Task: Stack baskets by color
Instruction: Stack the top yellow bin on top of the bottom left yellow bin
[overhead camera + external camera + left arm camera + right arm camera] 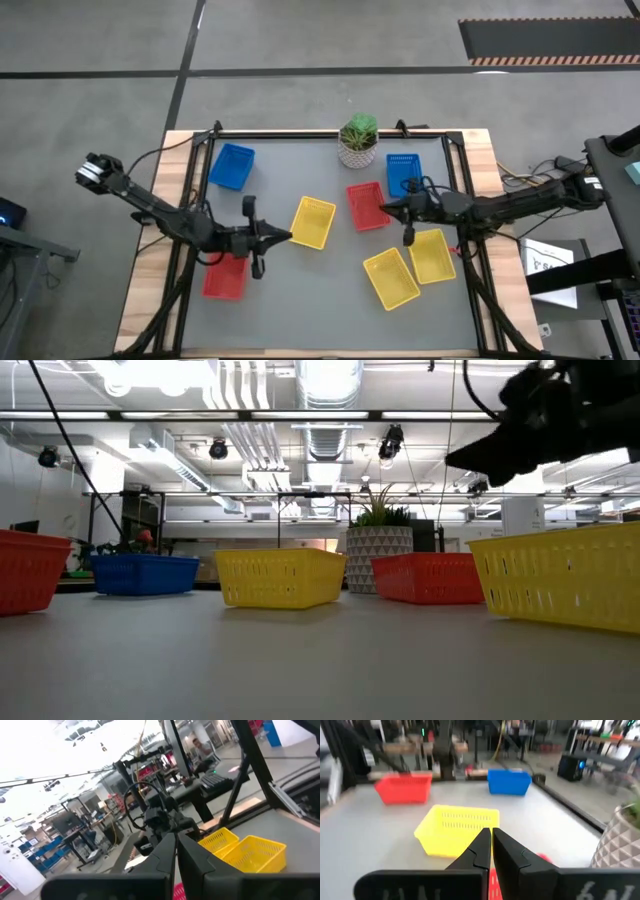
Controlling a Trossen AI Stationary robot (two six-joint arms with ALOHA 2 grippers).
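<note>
Baskets on table (pixel 300 310), high view: two blue (pixel 231 165) (pixel 403 173) near the far edge, two red (pixel 368 204) (pixel 225 275), three yellow (pixel 312 221) (pixel 390 277) (pixel 431 255); none stacked, open room along the near edge. Plant pot (pixel 358 142) at far edge. Left gripper (pixel 284 238) reaches in just beside the middle yellow, right gripper (pixel 385 208) over the centre red; both jaws shut, empty. Low view: red, blue, yellow, red, yellow in a row, bare table in front. Left wrist: two yellow ahead. Right wrist: yellow close, red and blue beyond.
</note>
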